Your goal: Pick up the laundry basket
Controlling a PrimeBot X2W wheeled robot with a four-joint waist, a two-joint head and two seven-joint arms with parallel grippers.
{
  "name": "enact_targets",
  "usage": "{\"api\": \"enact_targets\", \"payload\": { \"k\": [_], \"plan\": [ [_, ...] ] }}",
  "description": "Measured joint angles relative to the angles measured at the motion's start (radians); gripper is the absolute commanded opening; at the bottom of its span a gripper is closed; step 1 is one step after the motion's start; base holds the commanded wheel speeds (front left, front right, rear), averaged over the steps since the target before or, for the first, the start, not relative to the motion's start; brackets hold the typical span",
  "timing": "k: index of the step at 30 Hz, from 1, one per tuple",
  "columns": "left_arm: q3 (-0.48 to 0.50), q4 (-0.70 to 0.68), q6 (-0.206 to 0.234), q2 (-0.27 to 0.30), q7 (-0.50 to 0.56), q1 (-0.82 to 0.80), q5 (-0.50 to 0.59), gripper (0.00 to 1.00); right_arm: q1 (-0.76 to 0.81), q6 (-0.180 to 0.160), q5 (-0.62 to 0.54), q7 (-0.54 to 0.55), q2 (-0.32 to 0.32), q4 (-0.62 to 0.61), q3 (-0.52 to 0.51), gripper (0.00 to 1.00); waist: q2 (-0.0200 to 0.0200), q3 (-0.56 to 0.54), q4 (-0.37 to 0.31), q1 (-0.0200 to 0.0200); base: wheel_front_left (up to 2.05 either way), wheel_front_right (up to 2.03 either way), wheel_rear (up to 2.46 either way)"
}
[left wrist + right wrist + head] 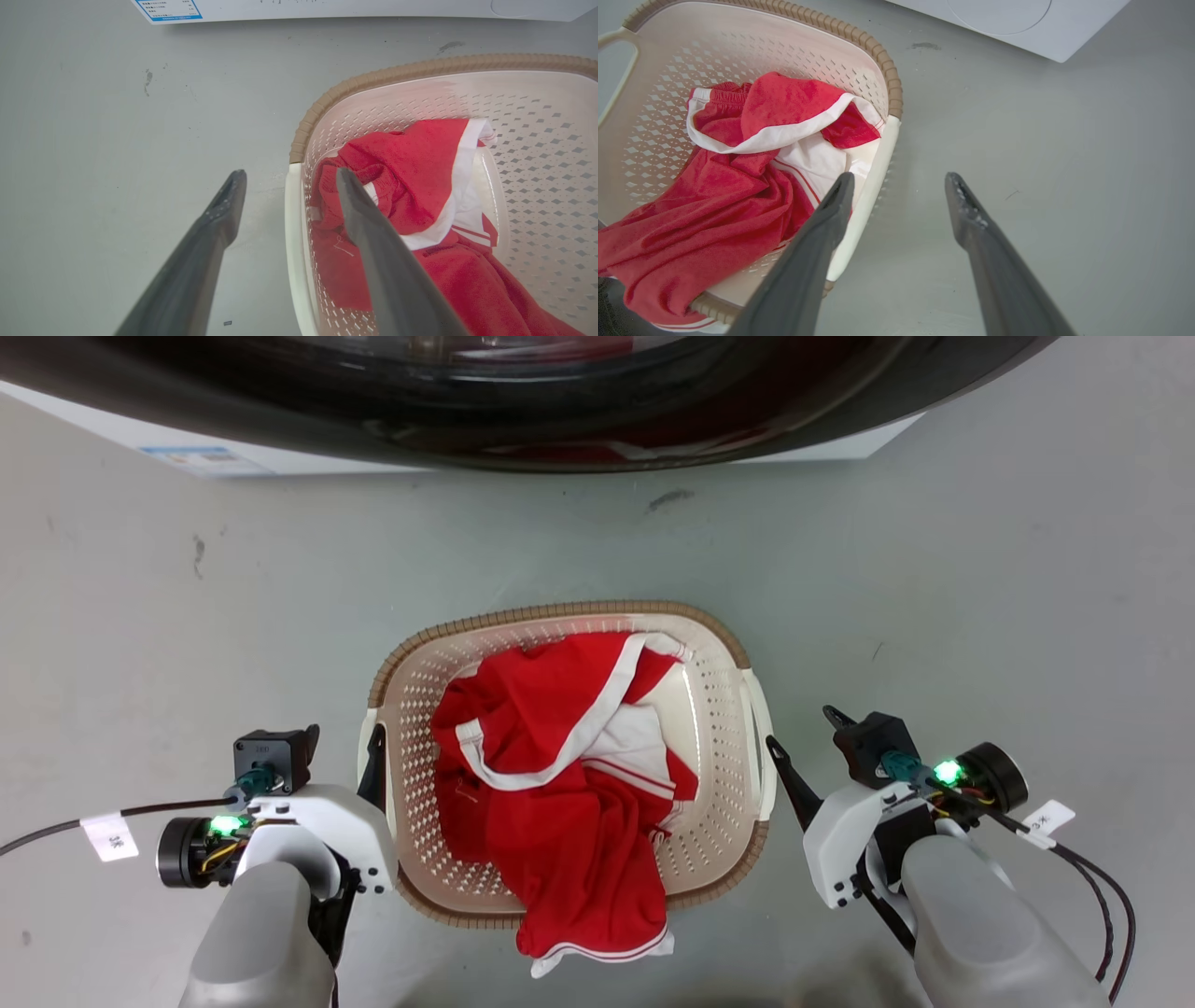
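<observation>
Where laundry basket (719, 728) sits | left end effector (289, 173), right end effector (900, 177): spread, empty, seemingly astride handles (293, 242)

We look down on the laundry basket (560, 612), which stands on the grey floor (140, 616) just below the washer's dark round door (560, 411). A red-and-white garment (560, 784) lies heaped inside, and one end spills over the near rim. Our left claw (347, 739) sits close at the basket's left side and our right claw (799, 737) at its right side — both with fingers spread.
</observation>
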Motion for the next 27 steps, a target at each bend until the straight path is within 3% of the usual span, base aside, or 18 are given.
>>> {"api": "enact_targets", "payload": {
  "k": [27],
  "plan": [
    [-0.061,0.173,-0.001,-0.021,0.000,-0.156,-0.009,1.00,-0.158,0.000,0.127,0.000,0.001,0.210,0.110,1.00,0.0000,0.191,0.039,0.0000,0.00,0.00,0.00]
  ]
}}
